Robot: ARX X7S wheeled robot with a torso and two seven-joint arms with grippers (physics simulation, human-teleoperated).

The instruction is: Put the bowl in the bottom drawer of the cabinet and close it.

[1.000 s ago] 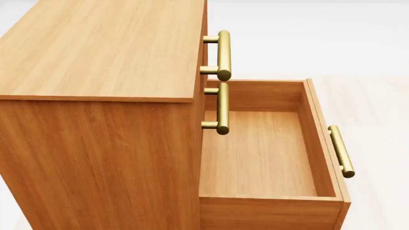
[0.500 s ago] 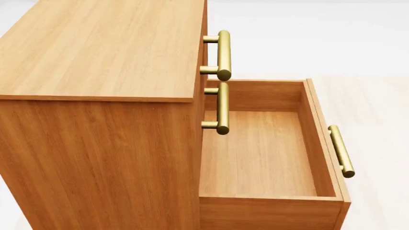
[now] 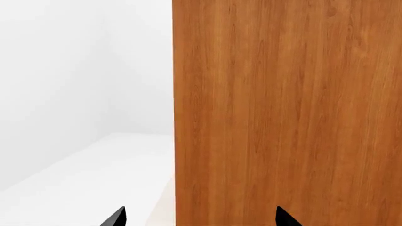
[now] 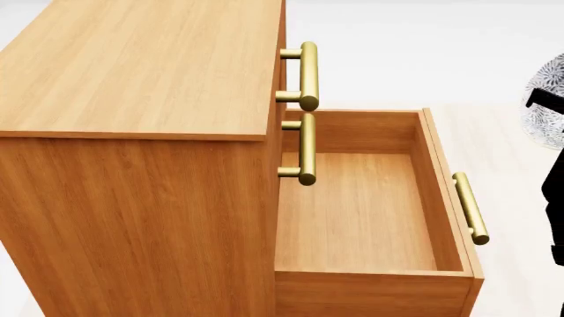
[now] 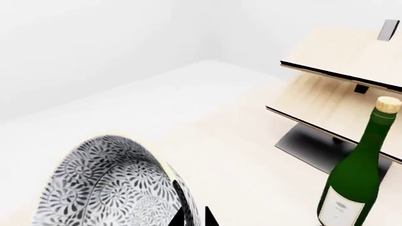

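Now the right arm (image 4: 555, 191) shows only as a dark strip at the right edge of the head view, rising to the right tool (image 5: 191, 217). That tool is clamped on the bowl (image 5: 110, 181), which is tipped on its side; in the right wrist view 2 dark fingertips lie close together on the bowl's rim. In the head view the bowl (image 4: 545, 105) peeks in at the right edge, well apart from the cabinet (image 4: 132, 132) and off to the side of the bottom drawer (image 4: 366, 211), higher than its front. The drawer is pulled fully out, its brass handle (image 4: 469, 208) on the front. 2 upper handles (image 4: 307, 76) sit stacked on the cabinet's closed drawers.

The left tool (image 3: 199, 219) faces the cabinet's plain wooden side, its 2 dark fingertips (image 3: 115, 217) spread wide with nothing between them.

Beyond the bowl, a green bottle (image 5: 355, 179) stands upright beside pale tilted boards (image 5: 342, 70).
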